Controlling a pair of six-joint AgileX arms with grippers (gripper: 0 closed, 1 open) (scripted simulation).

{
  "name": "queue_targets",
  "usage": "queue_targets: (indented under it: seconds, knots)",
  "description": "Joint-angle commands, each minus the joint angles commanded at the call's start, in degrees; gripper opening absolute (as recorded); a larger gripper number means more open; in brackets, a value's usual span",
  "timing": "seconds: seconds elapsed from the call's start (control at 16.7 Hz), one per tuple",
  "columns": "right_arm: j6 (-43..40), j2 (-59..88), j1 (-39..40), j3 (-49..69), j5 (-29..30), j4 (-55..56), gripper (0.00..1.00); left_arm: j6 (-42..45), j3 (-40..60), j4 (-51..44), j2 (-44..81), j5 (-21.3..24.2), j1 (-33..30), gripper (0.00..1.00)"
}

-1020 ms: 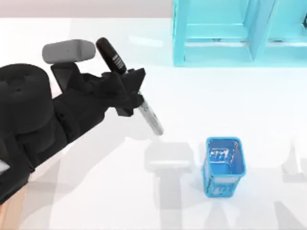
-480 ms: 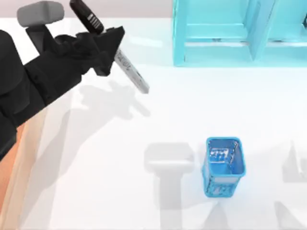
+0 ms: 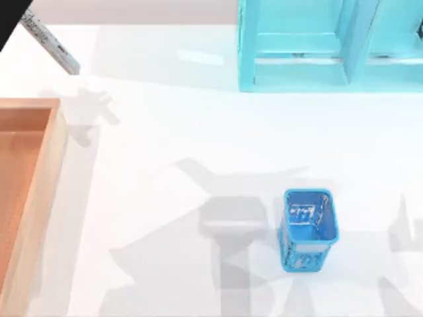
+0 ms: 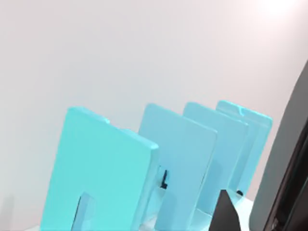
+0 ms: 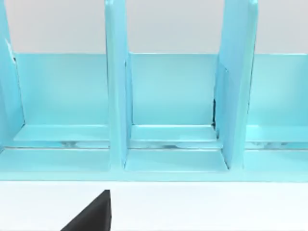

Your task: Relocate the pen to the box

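Observation:
The pen's silver-grey barrel (image 3: 51, 45) with dark print slants out of the top view's far left corner, above the table. Its cap end is hidden by the black tip of my left gripper (image 3: 12, 16), which is shut on it and mostly beyond the picture's edge. The box (image 3: 54, 142), a shallow tray of orange-brown wood with pale rims, lies at the left edge, nearer than the pen and slightly to its left. The pen's shadow falls on the table by the box's far right corner. A dark part of my left gripper (image 4: 288, 173) also edges the left wrist view.
A small blue mesh cup (image 3: 308, 228) stands right of centre near the front. The turquoise shelf unit (image 3: 330, 46) runs along the back right and is seen close in the right wrist view (image 5: 168, 96), where a black bit of my right gripper (image 5: 91, 216) shows.
My left arm has swung up and to the far left with the pen, almost leaving the top view. The box, covered by the arm before, now shows at the left edge.

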Motion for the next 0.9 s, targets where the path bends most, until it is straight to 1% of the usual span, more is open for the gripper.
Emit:
queue_targets:
  seconds: [0.12, 0.24, 0.36, 0.48, 0.6, 0.66, 0.78, 0.9]
  knots:
    - [0.0, 0.0, 0.0, 0.0, 0.0, 0.0, 1.00, -1.1, 2.1, 6.5, 3.7, 13.3, 8.1, 0.00]
    - [0.0, 0.0, 0.0, 0.0, 0.0, 0.0, 1.00, -2.4, 3.8, 12.5, 6.9, 25.6, 15.3, 0.00]
    - [0.0, 0.0, 0.0, 0.0, 0.0, 0.0, 1.00, -3.9, 5.1, 17.6, 9.5, 35.9, 21.4, 0.00]
    - [0.0, 0.0, 0.0, 0.0, 0.0, 0.0, 1.00, -5.3, 6.0, 21.9, 11.4, 43.9, 26.0, 0.00]
    - [0.0, 0.0, 0.0, 0.0, 0.0, 0.0, 1.00, -6.5, 6.6, 25.0, 12.8, 49.5, 29.0, 0.00]
    - [0.0, 0.0, 0.0, 0.0, 0.0, 0.0, 1.00, -6.9, 6.8, 26.1, 13.3, 51.4, 29.9, 0.00]
    - [0.0, 0.0, 0.0, 0.0, 0.0, 0.0, 1.00, -7.5, 6.9, 27.2, 13.8, 53.4, 30.7, 0.00]
    - [0.0, 0.0, 0.0, 0.0, 0.0, 0.0, 1.00, -7.5, 7.0, 27.3, 13.9, 53.5, 30.7, 0.00]
